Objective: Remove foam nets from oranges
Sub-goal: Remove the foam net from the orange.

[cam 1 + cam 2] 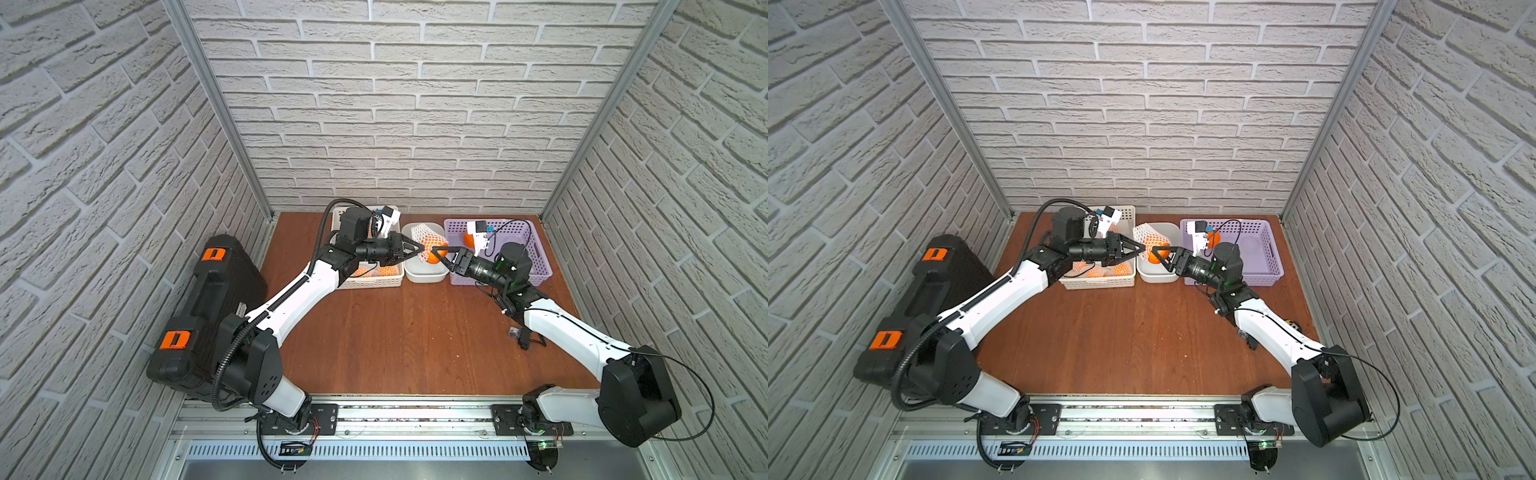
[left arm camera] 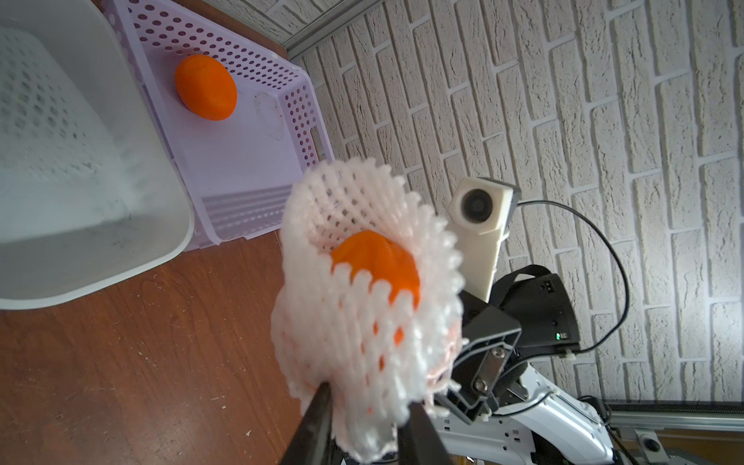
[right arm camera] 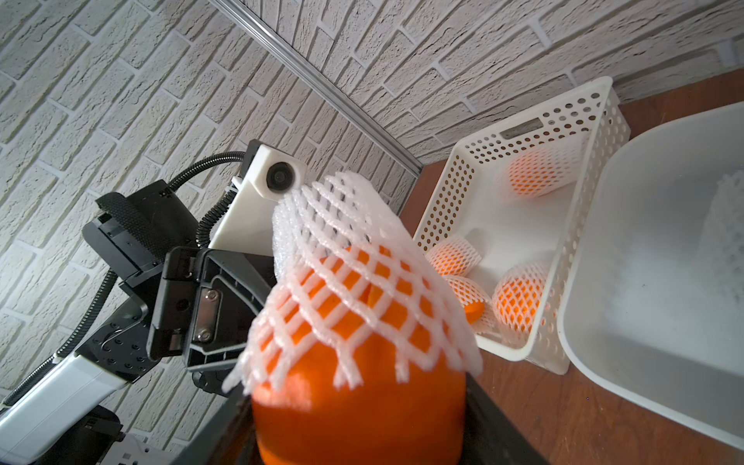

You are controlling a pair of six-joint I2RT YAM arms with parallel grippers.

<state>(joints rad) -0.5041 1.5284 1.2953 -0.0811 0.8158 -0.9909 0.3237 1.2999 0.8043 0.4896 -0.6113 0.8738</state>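
Note:
Both grippers meet above the white bin (image 1: 426, 276). An orange (image 3: 354, 402) sits between the fingers of my right gripper (image 3: 354, 422), which is shut on its bare lower half. A white foam net (image 3: 354, 273) still covers the orange's other half and stands off it as a loose tube (image 2: 362, 342). My left gripper (image 2: 368, 402) is still closing on the net's side, with foam bunched between both fingers. In both top views the left gripper (image 1: 420, 249) closes on the net (image 1: 430, 239) right next to the right gripper (image 1: 436, 253). Several netted oranges (image 3: 519, 298) lie in the white basket (image 3: 523, 354).
A purple basket (image 1: 536, 266) to the right of the bin holds one bare orange (image 2: 206, 86). A loose foam net (image 2: 36, 100) lies in the bin. A black case (image 1: 208, 307) with orange latches stands along the left wall. Small dark parts (image 1: 519, 336) lie by the right arm.

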